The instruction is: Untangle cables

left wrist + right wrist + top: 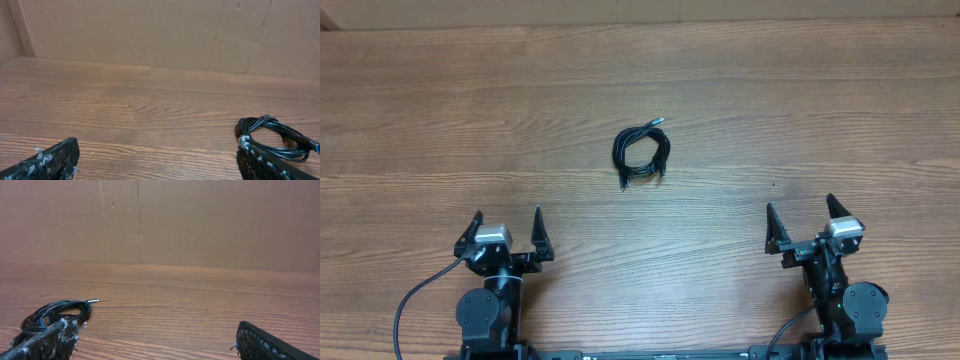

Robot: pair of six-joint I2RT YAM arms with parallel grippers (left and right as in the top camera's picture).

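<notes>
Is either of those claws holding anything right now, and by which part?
Nothing is held. The left gripper and right gripper are empty, jaws open, well clear of the cables.

Cables point(640, 157): small coil mid-tabletop point(800, 90), sole obstacle. Open wood on every side of coil. Left gripper point(508, 213) and right gripper point(800, 203), jaws spread, well apart from coil, straight approach lanes. Cardboard wall point(150, 30) bounds far edge.

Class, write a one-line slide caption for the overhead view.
Coiled black cables lie on the wooden table, ahead of the open left hand and open right hand.
</notes>
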